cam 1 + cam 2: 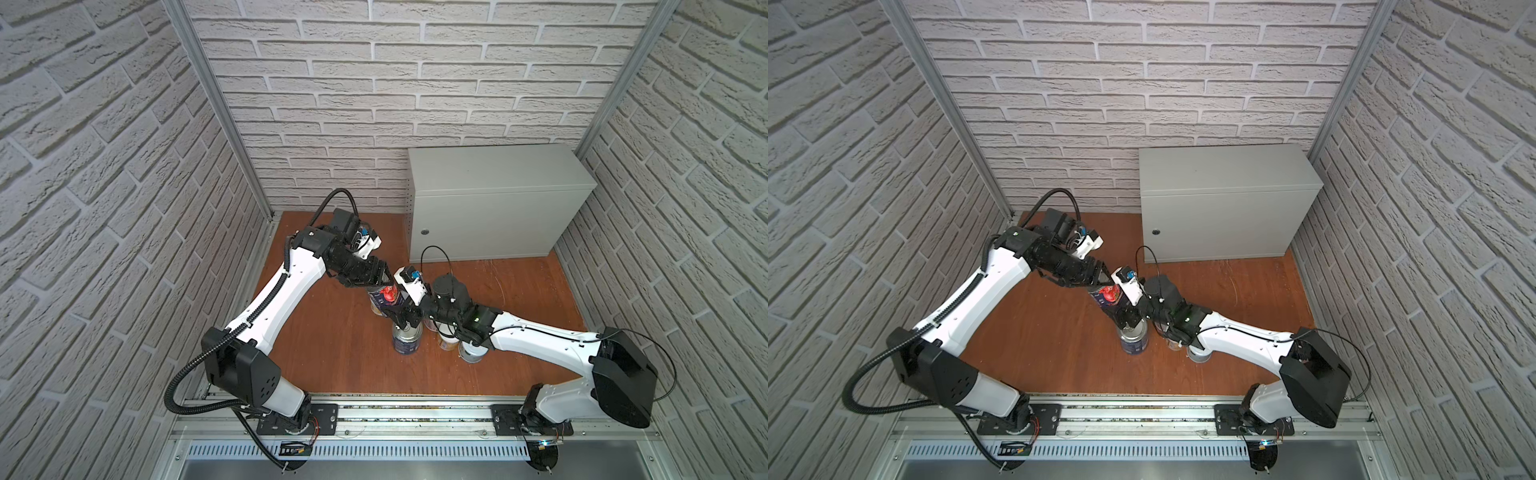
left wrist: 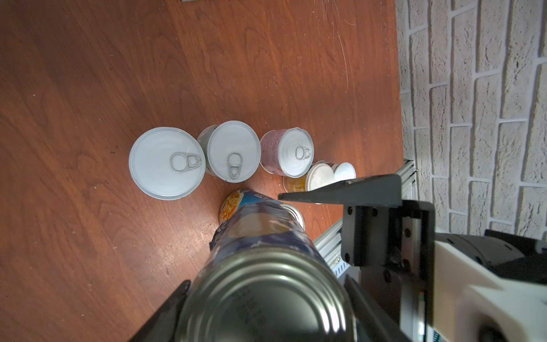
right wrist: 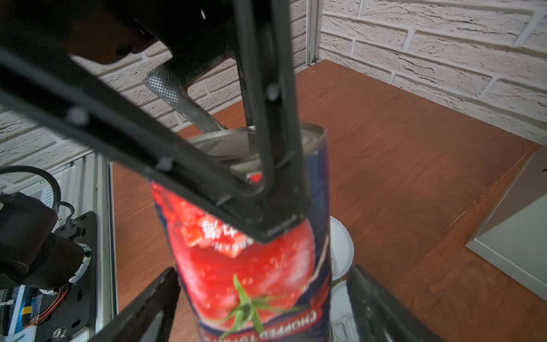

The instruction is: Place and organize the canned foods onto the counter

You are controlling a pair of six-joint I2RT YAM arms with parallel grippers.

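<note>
Top views show the left gripper (image 1: 384, 282) clamped narrowly on the upper end of a tilted tomato tin (image 1: 386, 297), dark blue with a red picture. Just below it, the right gripper (image 1: 401, 316) stands with its jaws parted on either side of the same tin's lower part. A second blue tin (image 1: 407, 338) stands upright on the wooden table (image 1: 332, 353) directly under the right gripper, with short tins (image 1: 473, 353) beneath that arm's wrist. The counter (image 1: 498, 174) sits well apart, beyond both grippers, against the brick wall; both top views agree (image 1: 1225, 166).

Left wrist view: the tomato tin (image 2: 266, 254) fills the space between the left gripper's (image 2: 260, 311) fingers, silver end towards the camera. Beyond its far end stand the second blue tin (image 2: 236, 204) and five white-lidded tins (image 2: 167, 163) on the table. One right gripper finger (image 2: 355, 189) reaches in beside the held tin.

Right wrist view: the right gripper (image 3: 263, 296) straddles the tomato tin (image 3: 251, 266), with a gap still showing on one side. Above it, the left gripper (image 3: 225, 148) pinches the tin's rim. A white-lidded tin (image 3: 340, 245) stands just behind the tomato tin, and a corner of the counter (image 3: 518, 251) lies off to the side.
</note>
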